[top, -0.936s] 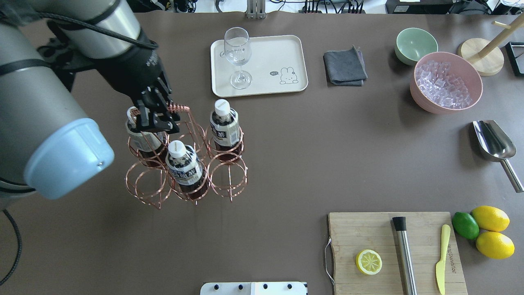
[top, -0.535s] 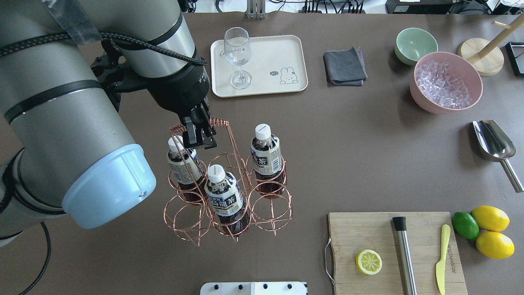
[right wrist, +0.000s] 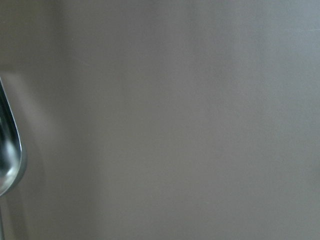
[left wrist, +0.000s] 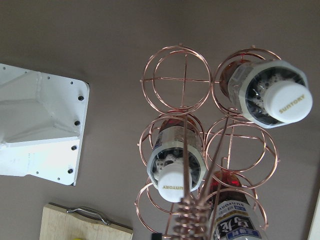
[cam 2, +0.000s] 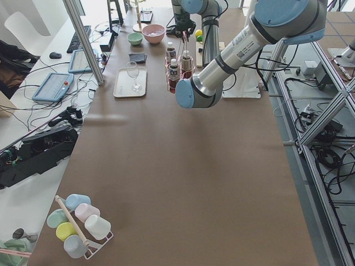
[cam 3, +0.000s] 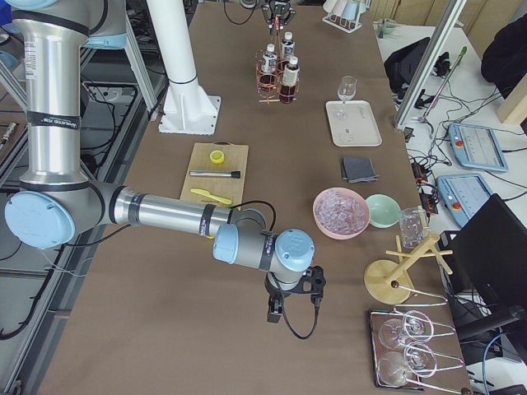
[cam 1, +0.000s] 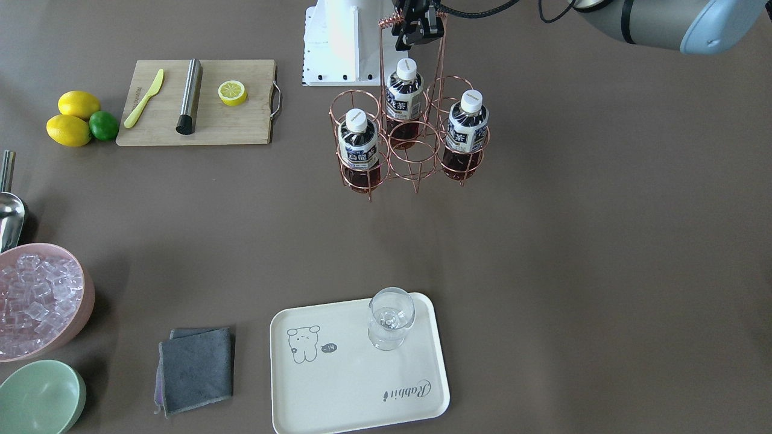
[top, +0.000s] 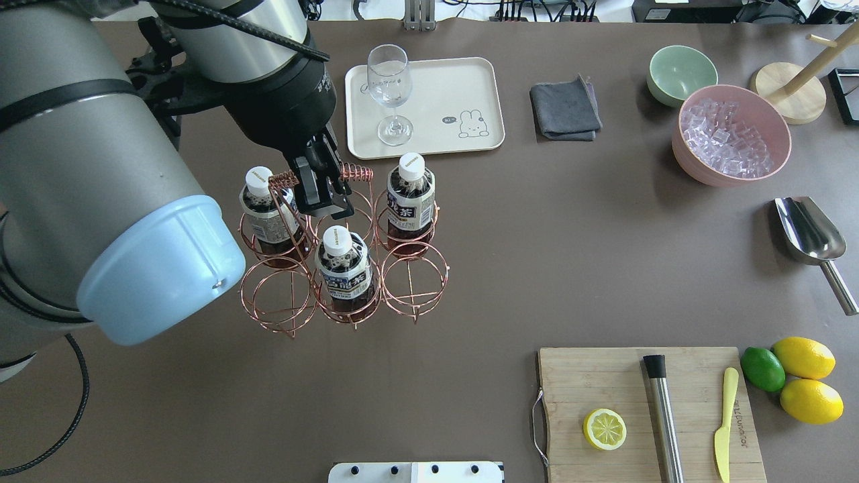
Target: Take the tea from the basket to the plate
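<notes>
Brown table [top: 537, 268] carries cream plate [top: 443, 80], grey cloth [top: 565, 111], green bowl [top: 681, 74], pink ice bowl [top: 701, 176], scoop [top: 809, 231], cutting board [top: 590, 376], lemons [top: 804, 357], lime [top: 763, 369].

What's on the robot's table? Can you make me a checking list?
Surface: brown table, no spills seen.
Job's things: three tea bottles stand in the copper basket; the plate holds only a glass.
Clutter: grey cloth, green bowl, pink ice bowl, scoop, cutting board with lemon half, steel rod, knife; lemons, lime.
Grippers: left gripper shut on the basket's handle; right gripper near the table, cannot tell.
Cables: black cable along the left arm.
Surroundings: wooden cup stand; tablets on a side desk.
</notes>
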